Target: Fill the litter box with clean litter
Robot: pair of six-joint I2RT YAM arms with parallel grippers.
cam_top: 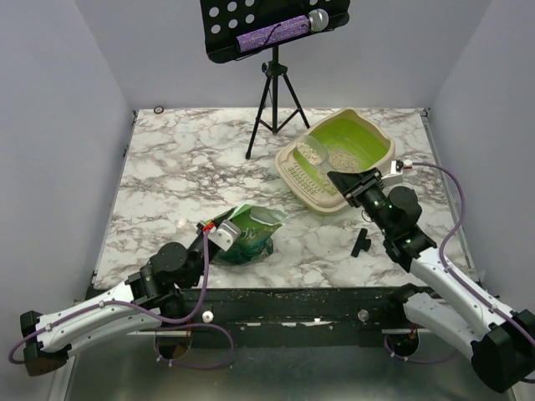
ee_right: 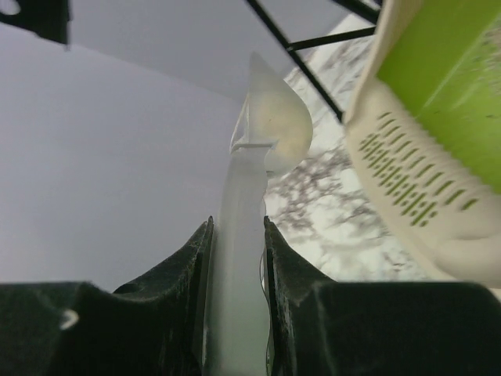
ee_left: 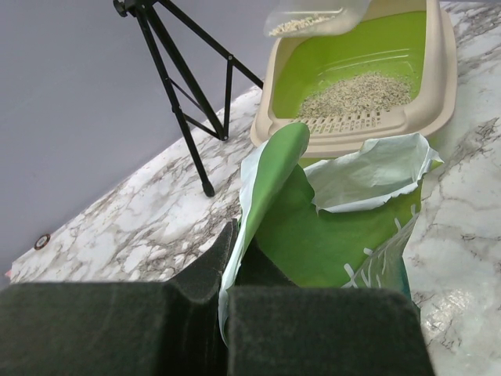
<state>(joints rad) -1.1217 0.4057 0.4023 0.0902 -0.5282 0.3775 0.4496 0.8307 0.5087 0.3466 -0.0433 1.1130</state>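
Note:
The beige litter box, lime-green inside, sits at the back right with a patch of clean litter on its floor. My right gripper is shut on the handle of a translucent scoop, which is raised over the box's slotted edge with granules in it. The right wrist view shows the scoop handle pinched between both fingers beside the litter box. My left gripper is shut on the torn top edge of the green bag. In the left wrist view the bag stands open, with the litter box, clean litter and scoop beyond it.
A black tripod stand rises at the back centre, left of the box, carrying a perforated tray with a purple microphone. A small black part lies on the marble near my right arm. Grey walls close in three sides.

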